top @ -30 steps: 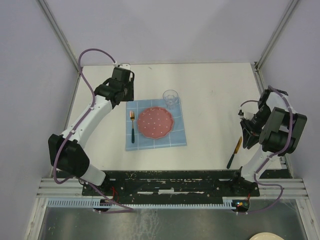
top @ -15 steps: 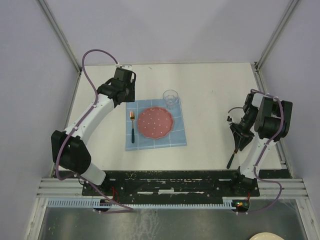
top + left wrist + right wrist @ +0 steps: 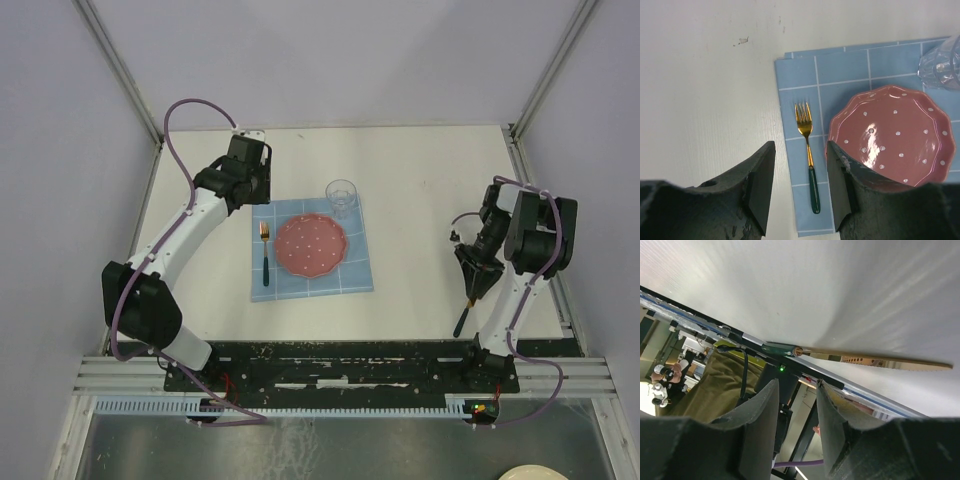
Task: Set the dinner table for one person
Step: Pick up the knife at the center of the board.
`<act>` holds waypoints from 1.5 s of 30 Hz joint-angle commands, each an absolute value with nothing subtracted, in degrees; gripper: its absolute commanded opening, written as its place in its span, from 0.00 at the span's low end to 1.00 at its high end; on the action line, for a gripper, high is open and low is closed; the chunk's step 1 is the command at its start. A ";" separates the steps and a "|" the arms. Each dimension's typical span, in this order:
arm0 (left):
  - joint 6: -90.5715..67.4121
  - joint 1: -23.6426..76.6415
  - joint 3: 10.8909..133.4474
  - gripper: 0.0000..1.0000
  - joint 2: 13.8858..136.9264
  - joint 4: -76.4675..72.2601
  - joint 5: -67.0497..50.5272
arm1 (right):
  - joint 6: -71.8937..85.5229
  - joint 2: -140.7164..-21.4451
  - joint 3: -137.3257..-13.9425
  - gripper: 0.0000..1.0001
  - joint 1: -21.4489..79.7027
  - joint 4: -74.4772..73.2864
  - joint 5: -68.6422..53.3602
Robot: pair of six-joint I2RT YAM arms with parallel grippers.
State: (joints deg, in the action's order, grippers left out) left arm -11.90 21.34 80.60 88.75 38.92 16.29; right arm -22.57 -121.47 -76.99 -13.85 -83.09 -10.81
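Observation:
The dinner table (image 3: 420,170) is a white square top. On it lies a blue grid placemat (image 3: 360,276) carrying a pink dotted plate (image 3: 311,246), a gold fork with a green handle (image 3: 265,255) to the plate's left, and a clear glass (image 3: 341,195) at the far corner. A gold knife with a green handle (image 3: 467,308) lies near the table's front right edge. My left gripper (image 3: 256,192) hovers open and empty above the mat's far left corner, the fork (image 3: 808,150) visible below its fingers. My right gripper (image 3: 474,284) points down just above the knife (image 3: 865,360), open and empty.
The dark arm-base rail (image 3: 340,365) runs along the table's front edge, close to the knife's handle. Frame posts (image 3: 530,100) and grey walls enclose the table. White tabletop (image 3: 710,75) lies left of the placemat (image 3: 850,65).
My right arm has swung left and down toward the knife, its jaws opening a little wider. The left arm shifted only slightly near the mat's corner.

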 commanded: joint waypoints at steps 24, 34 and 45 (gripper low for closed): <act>-3.14 25.92 89.80 0.48 91.51 45.05 3.25 | -19.37 -111.25 -86.47 0.43 -16.27 -76.84 -3.34; -1.56 40.91 94.56 0.44 97.53 43.61 -6.75 | -19.34 -107.40 -102.65 0.43 -29.03 -77.35 -8.69; -4.83 54.77 107.69 0.48 117.73 40.42 -16.10 | -24.23 -104.16 -105.01 0.42 -34.41 -82.66 -11.30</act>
